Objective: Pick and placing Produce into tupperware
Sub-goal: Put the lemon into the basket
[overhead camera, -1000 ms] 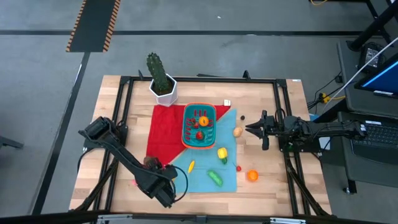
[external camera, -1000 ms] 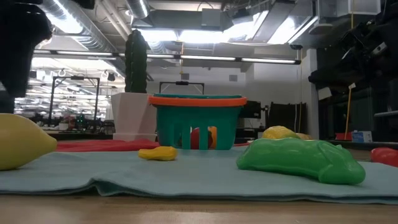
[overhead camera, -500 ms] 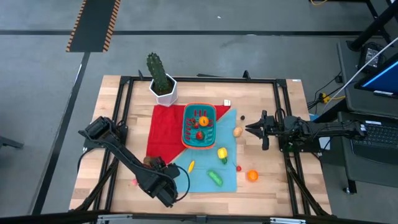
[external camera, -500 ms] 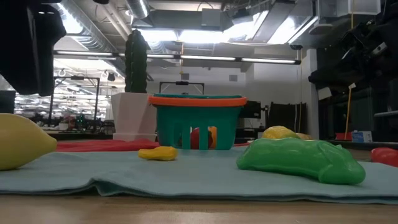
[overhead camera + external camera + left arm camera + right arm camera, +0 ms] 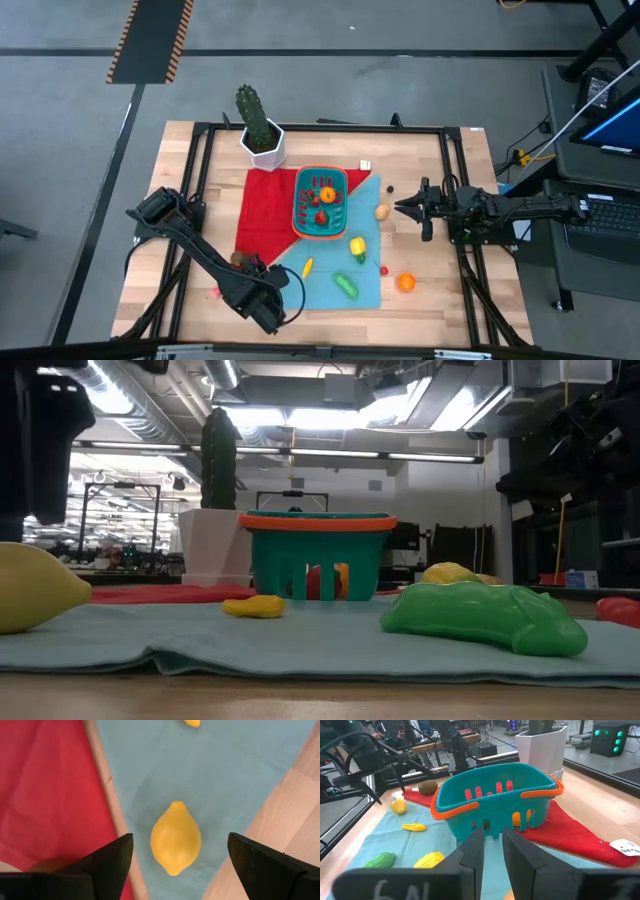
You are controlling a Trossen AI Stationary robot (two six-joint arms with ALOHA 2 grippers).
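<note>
Hovering over the near left corner of the teal cloth [image 5: 330, 275], your left gripper [image 5: 176, 851] stands with its fingers [image 5: 107, 860] spread wide, and the yellow lemon [image 5: 175, 838] lies on the cloth directly between them, untouched, its long axis running along the gap. Just beside it the cloth's edge meets the red cloth [image 5: 262, 205], with a strip of bare tabletop [image 5: 440, 180] showing between the two.

Farther out, a small yellow piece [image 5: 307, 267] and a green piece [image 5: 346, 286] lie on the teal cloth, well apart from that gripper. The tupperware [image 5: 320, 201] sits upright beyond them, where the two cloths meet, with red and orange produce inside.

Your right gripper [image 5: 408, 207] waits beside the tupperware with its fingers nearly closed and nothing between them.
</note>
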